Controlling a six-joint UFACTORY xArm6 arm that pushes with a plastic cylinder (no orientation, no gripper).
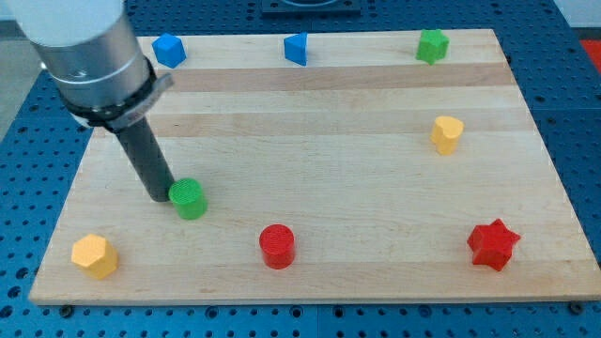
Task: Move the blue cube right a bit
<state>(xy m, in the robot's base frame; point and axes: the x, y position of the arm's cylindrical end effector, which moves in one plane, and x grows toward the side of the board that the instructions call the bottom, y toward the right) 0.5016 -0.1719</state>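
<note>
My tip (161,195) sits near the board's left edge, just beside or touching the green cylinder (189,198) on its left; no pincer on this rod, so nothing's held. Blue cube (169,50) is well apart, by the top-left corner. Blue wedge (297,48) at top edge, mid.

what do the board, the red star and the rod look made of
Board: pale wood, visible grain and glued strips, smooth matte.
Red star: probably plastic, uniform colour, dull sheen.
Rod: dark, matte, perhaps metal or plastic; my tip sits beside the green cylinder.
</note>
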